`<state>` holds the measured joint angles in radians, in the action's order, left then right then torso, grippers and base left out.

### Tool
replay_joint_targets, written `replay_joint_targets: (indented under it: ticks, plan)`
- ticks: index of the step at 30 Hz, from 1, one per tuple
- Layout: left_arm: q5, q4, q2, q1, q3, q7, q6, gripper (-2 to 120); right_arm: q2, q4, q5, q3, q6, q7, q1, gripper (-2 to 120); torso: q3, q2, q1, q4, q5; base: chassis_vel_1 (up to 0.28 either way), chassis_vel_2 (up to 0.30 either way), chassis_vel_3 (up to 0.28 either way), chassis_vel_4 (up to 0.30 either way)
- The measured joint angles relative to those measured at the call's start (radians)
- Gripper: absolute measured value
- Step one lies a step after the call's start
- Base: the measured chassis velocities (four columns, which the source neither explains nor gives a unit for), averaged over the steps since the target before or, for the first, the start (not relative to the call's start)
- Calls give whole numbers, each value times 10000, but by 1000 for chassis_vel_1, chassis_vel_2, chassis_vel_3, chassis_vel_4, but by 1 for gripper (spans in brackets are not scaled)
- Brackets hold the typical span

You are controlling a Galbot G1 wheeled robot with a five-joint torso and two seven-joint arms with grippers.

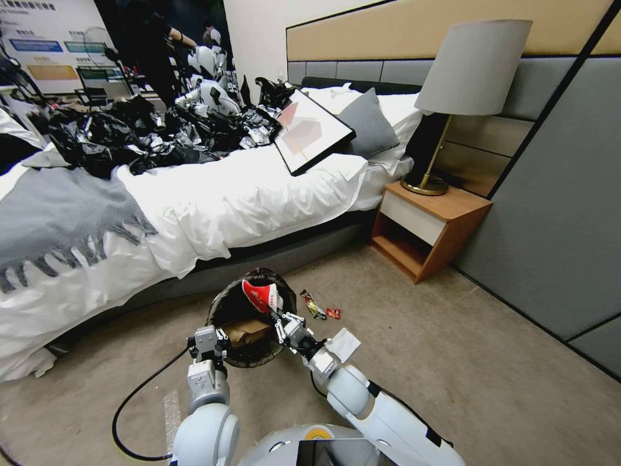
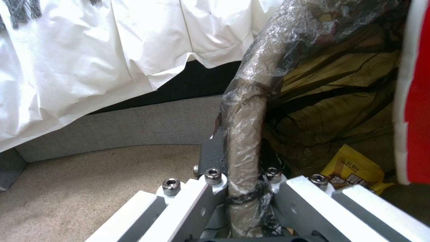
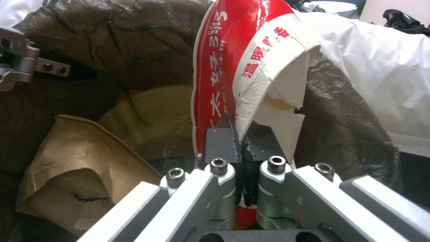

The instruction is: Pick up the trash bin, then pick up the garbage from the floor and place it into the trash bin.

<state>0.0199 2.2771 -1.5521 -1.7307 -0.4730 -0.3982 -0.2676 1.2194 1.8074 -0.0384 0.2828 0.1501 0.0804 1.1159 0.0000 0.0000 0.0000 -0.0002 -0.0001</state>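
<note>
The trash bin [image 1: 220,309], lined with a dark bag, hangs above the carpet beside the bed. My left gripper [image 1: 208,342] is shut on its near rim [image 2: 244,134]. My right gripper [image 1: 283,321] is shut on a red-and-white snack packet [image 1: 260,296], which it holds over the bin's mouth; the packet [image 3: 224,64] stands upright between the pads. Inside the bin lie a brown paper bag [image 3: 76,168] and a yellow snack packet [image 2: 354,173]. On the carpet past the bin lie small snack packets [image 1: 314,304], a little red wrapper [image 1: 333,313] and a white paper sheet [image 1: 345,343].
The bed [image 1: 194,207] with a white duvet and grey throw runs along the left, piled with black plastic bags [image 1: 129,136] and a framed picture [image 1: 312,129]. A wooden nightstand [image 1: 430,226] with a lamp stands at the right wall. Open carpet spreads right.
</note>
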Motion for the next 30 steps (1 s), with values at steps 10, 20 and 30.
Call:
replay_joint_targets:
  ticks: [10,20,30]
  plan:
    - [36,13,-24,-20,12,6,0,0,115,-176,-211,30,-2,138,39,21,1,0,0,0,0,0,0,0,0]
    - [73,13,-51,-9,31,6,-1,0,66,-169,-291,25,31,198,90,58,1,-1,0,0,0,0,0,0,0]
    - [88,57,-16,-35,67,7,-8,0,-48,-12,-340,-9,40,210,191,95,0,0,0,0,0,0,0,0,0]
